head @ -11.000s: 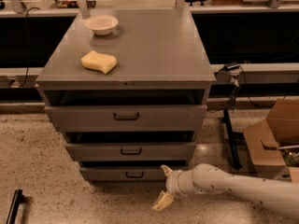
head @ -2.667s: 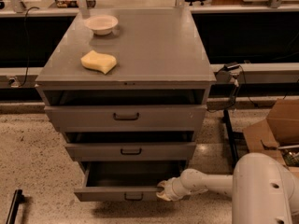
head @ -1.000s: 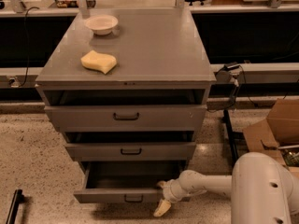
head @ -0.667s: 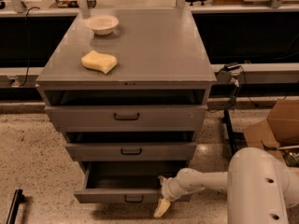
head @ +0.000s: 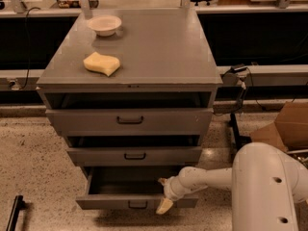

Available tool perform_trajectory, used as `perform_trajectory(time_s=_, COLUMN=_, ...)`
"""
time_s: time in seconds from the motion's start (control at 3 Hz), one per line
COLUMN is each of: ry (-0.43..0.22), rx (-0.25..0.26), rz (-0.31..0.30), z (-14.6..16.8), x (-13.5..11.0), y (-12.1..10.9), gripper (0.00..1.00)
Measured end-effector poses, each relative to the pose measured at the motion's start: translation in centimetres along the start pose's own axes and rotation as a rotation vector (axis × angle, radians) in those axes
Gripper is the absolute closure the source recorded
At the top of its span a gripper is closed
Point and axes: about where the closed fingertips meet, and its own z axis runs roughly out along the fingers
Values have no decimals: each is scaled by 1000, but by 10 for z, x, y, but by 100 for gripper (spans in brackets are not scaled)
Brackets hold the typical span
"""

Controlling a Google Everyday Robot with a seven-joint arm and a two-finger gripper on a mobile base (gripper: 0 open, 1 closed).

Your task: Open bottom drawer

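Three grey drawers under the counter (head: 159, 47): top drawer (head: 130, 121), middle drawer (head: 134, 156), bottom drawer (head: 110, 202). One bowl (head: 104, 25), one sponge (head: 101, 63) up top. One cardboard box (head: 284, 126) at right. One gripper (head: 162, 194), two fingers (head: 164, 206) spread, at the bottom drawer's front edge.

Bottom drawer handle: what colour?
Black handle, camera view. The hand is at the bottom drawer front, right of it.

Bottom drawer (head: 110, 202) stands open under the table (head: 159, 47), pincer (head: 162, 194) at 3 o'clock of its handle (head: 138, 204), fingers spread above and below the front panel; tabletop: bowl (head: 104, 24) at 11 o'clock, sponge (head: 101, 63) at 9.
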Motion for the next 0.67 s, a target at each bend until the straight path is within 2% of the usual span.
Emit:
perform_trajectory(time_s=0.33, ry=-8, rx=13, rz=-33, z=-6, x=-11, y=-18, gripper=41)
perform_trajectory(time_s=0.67, ry=-14, rx=20, rz=-59, z=-7, x=-20, y=-36, gripper=57)
